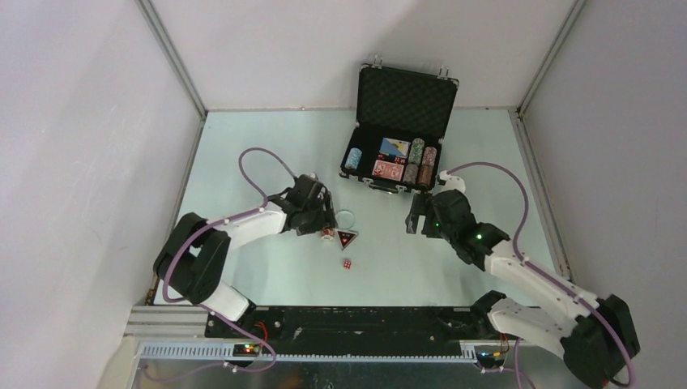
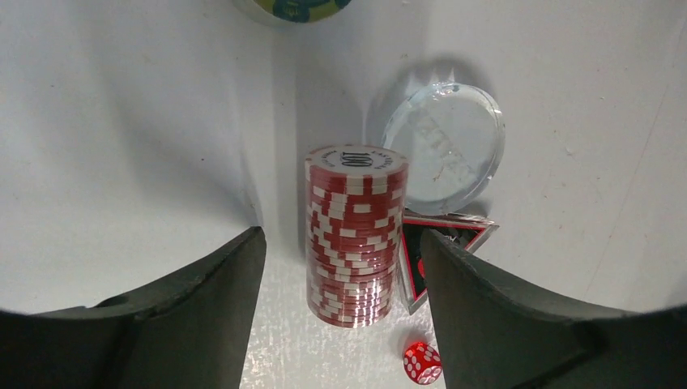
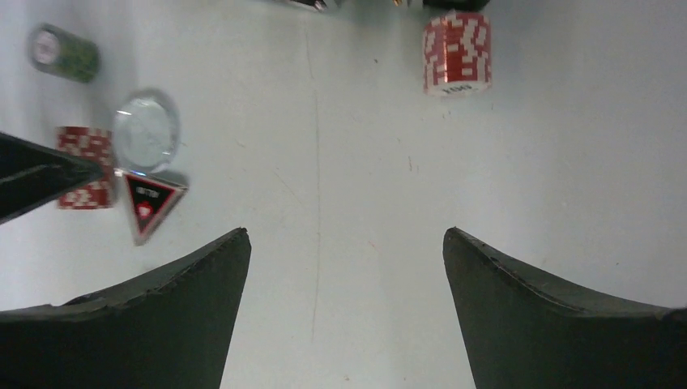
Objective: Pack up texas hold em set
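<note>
The black briefcase (image 1: 362, 89) stands open at the back centre, with chip stacks (image 1: 417, 151) and two card decks (image 1: 388, 169) in its tray. My left gripper (image 1: 322, 220) is open, its jaws either side of an upright red-and-white chip stack (image 2: 355, 235) on the table, not touching it. Beside the stack lie a triangular dealer token (image 2: 417, 259), a clear round token (image 2: 444, 146) and a red die (image 2: 422, 362). My right gripper (image 3: 344, 235) is open and empty over bare table in front of the case. A second red chip stack (image 3: 458, 53) shows ahead of it.
A green chip stack (image 3: 65, 53) stands on the table beyond the left gripper, its edge also showing in the left wrist view (image 2: 296, 8). The die (image 1: 346, 264) lies nearest the arm bases. White walls enclose the table on three sides.
</note>
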Action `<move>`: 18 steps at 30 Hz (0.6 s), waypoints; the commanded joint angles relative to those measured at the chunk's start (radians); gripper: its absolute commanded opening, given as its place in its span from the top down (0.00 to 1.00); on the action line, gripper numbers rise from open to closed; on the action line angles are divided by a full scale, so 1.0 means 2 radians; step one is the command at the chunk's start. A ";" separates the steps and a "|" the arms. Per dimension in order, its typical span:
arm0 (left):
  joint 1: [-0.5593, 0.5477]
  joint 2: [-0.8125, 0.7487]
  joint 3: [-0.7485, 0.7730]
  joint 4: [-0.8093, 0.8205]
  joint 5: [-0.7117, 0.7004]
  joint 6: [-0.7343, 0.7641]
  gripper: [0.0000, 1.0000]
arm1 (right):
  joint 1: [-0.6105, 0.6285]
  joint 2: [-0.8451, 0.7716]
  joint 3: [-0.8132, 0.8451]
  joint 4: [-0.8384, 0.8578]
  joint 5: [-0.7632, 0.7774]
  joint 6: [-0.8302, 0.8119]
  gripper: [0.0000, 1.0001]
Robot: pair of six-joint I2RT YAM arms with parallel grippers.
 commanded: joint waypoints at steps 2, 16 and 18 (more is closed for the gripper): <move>-0.001 0.001 0.015 -0.010 -0.026 0.033 0.27 | 0.011 -0.093 0.001 0.002 0.028 -0.005 0.09; 0.000 -0.047 0.039 -0.046 -0.055 0.082 0.88 | 0.010 -0.074 0.001 0.028 0.024 -0.032 0.08; 0.002 -0.070 0.061 -0.052 -0.059 0.093 0.89 | 0.009 -0.067 0.001 0.036 0.018 -0.045 0.07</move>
